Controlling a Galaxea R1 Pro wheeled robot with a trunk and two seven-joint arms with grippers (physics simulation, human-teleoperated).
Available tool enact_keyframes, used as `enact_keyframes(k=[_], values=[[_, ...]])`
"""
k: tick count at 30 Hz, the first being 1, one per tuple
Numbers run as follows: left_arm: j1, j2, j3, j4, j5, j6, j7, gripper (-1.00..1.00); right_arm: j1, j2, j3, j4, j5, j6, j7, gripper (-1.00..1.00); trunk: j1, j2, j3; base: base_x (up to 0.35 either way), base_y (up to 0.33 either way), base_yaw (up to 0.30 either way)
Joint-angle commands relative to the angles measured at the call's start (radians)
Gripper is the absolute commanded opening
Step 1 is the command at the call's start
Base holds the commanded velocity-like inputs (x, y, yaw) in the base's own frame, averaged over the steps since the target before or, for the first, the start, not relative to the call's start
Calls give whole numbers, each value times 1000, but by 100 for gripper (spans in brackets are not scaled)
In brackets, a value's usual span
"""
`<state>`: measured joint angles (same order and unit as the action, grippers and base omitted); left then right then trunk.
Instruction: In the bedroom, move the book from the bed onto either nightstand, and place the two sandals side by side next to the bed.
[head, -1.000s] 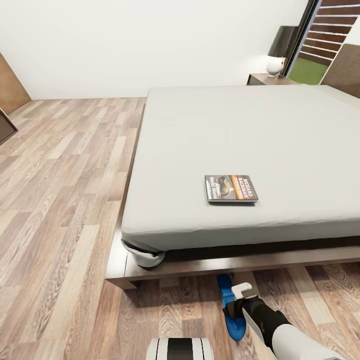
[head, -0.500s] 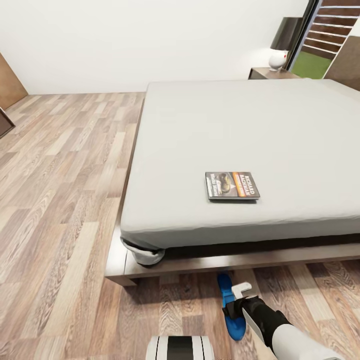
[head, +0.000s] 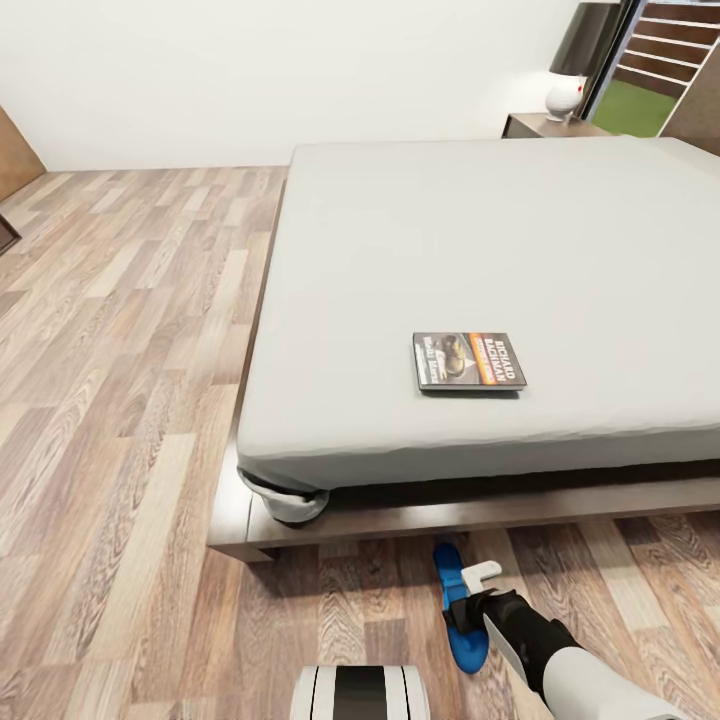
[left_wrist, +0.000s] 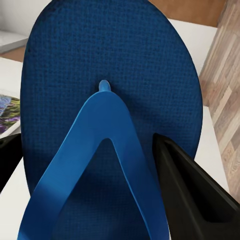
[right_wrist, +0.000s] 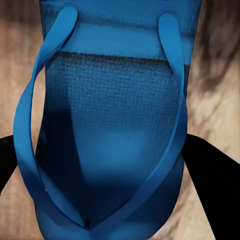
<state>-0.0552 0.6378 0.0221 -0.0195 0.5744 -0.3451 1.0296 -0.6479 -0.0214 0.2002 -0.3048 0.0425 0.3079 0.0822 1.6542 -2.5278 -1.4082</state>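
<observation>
The book (head: 468, 362) lies flat on the grey mattress of the bed (head: 400, 250), near its front edge. One nightstand (head: 545, 125) stands at the bed's far right corner. Low over the wood floor in front of the bed frame, my right gripper (head: 472, 597) is shut on a blue sandal (head: 466, 645). The right wrist view shows that sandal (right_wrist: 115, 150) between the black fingers (right_wrist: 210, 170), with floor behind it. In the left wrist view my left gripper (left_wrist: 87, 145) is shut on the other blue sandal (left_wrist: 110, 65), with dark fingers (left_wrist: 192, 192) at each side.
A white lamp (head: 565, 95) stands on the nightstand beside a tall window (head: 650, 60). The dark wood bed frame (head: 420, 520) juts out past the mattress. Wood-plank floor (head: 120, 350) runs along the bed's left side to the white wall.
The whole head view has shifted, so the camera has moved; the bed and book sit a little higher in the picture. Both sandals remain held.
</observation>
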Motion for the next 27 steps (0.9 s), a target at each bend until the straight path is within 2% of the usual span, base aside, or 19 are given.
enact_keyframes(k=[1,9,19,24,27], values=[[0,0,2,-1,-1,-2,2,-100,0,-1,2,-3,4,5,4,-100,0,0,-1,0,0,0],[0,-1,2,-2,-1,-2,8,-100,-1,-1,3,-4,4,-38,5,-100,0,0,-1,0,0,0],[0,-1,1,-2,-1,-2,14,-100,-10,-4,4,-3,5,-47,5,-100,1,-1,-8,0,0,0],[0,-2,1,-2,-1,-1,15,-100,-13,-13,3,-3,4,-47,5,-100,3,-2,-28,0,0,0],[0,-2,1,-2,-1,0,15,-100,-15,-15,2,-3,4,-47,14,-100,3,-2,-28,0,0,0]])
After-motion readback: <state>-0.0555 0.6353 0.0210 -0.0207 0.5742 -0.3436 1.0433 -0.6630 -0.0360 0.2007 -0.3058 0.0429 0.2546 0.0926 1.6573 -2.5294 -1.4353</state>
